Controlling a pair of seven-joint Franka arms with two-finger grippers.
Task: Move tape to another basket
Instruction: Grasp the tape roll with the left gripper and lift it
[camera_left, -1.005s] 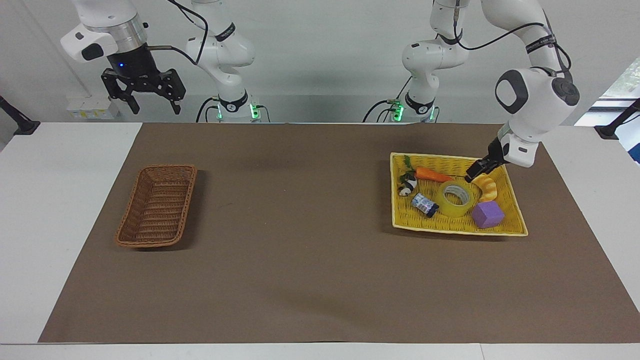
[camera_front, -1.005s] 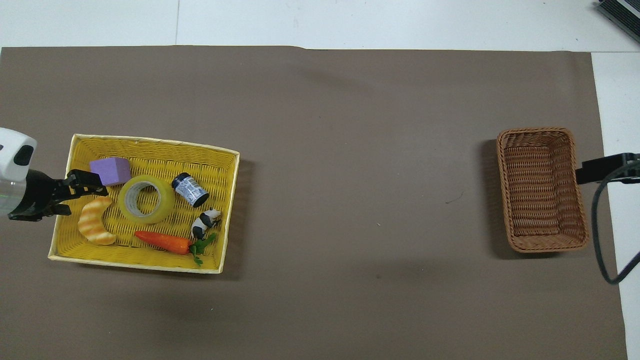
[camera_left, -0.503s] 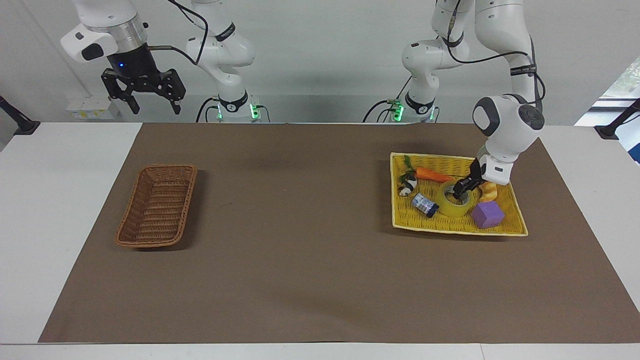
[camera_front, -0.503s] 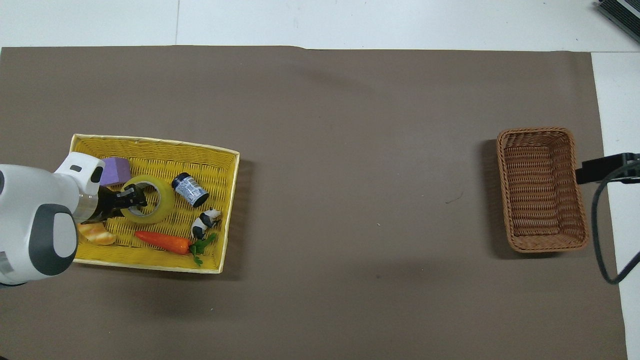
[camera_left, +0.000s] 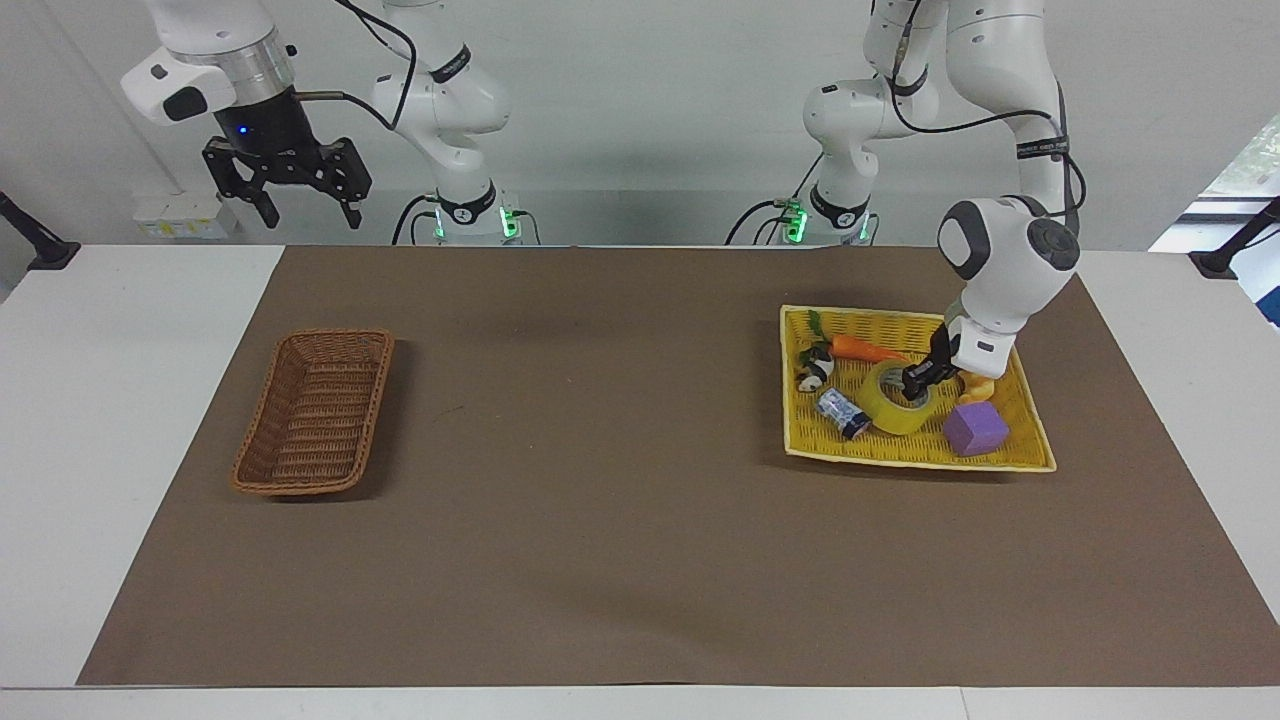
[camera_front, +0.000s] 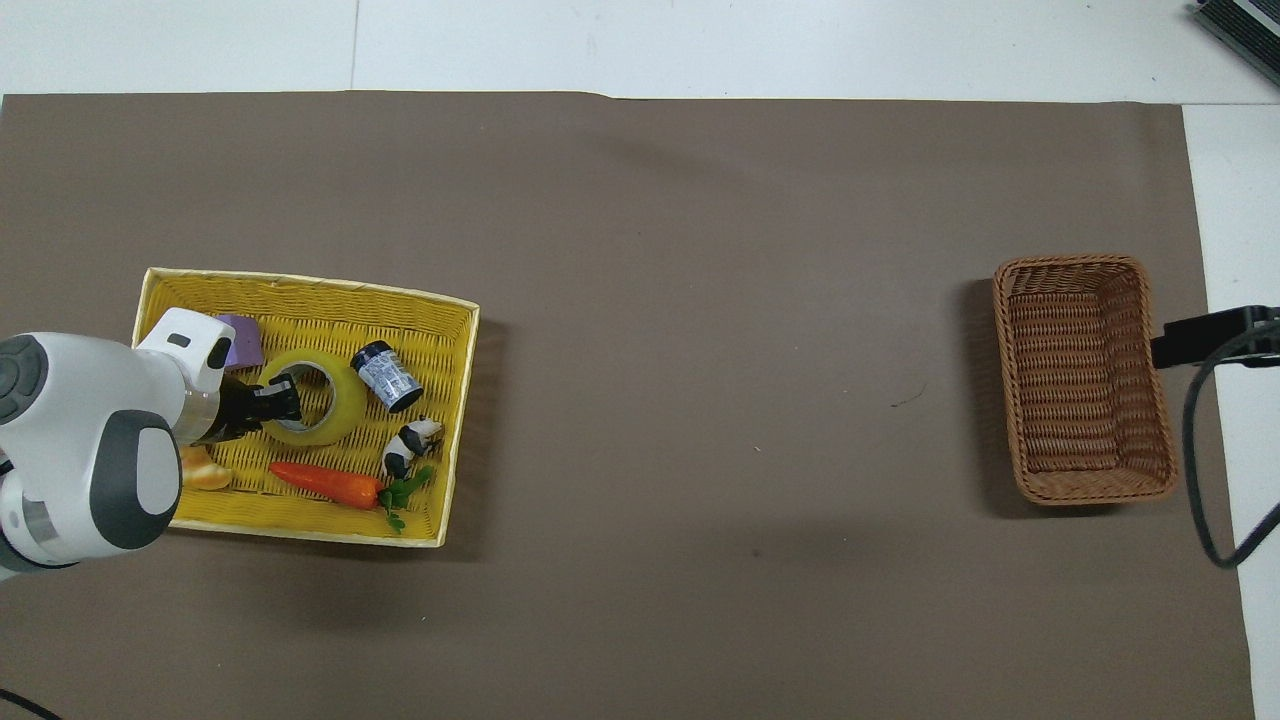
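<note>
**Left gripper on the tape's rim in the yellow tray**

The left gripper (camera_left: 915, 381) is clamped on the rim of the tape (camera_left: 893, 408), which sits tilted in the yellow tray (camera_left: 905, 455), touching the small printed can (camera_left: 842, 412); the print on can and tape core cannot be read. The purple cube (camera_left: 975, 429) lies just beside. The right gripper (camera_left: 290, 195) waits, fingers apart, above the table edge. The basket (camera_left: 315, 412) stands at the right arm's end.

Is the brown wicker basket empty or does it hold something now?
Empty. Only bare weave shows inside the brown wicker basket; the tape is in the yellow tray, at the left gripper.
</note>
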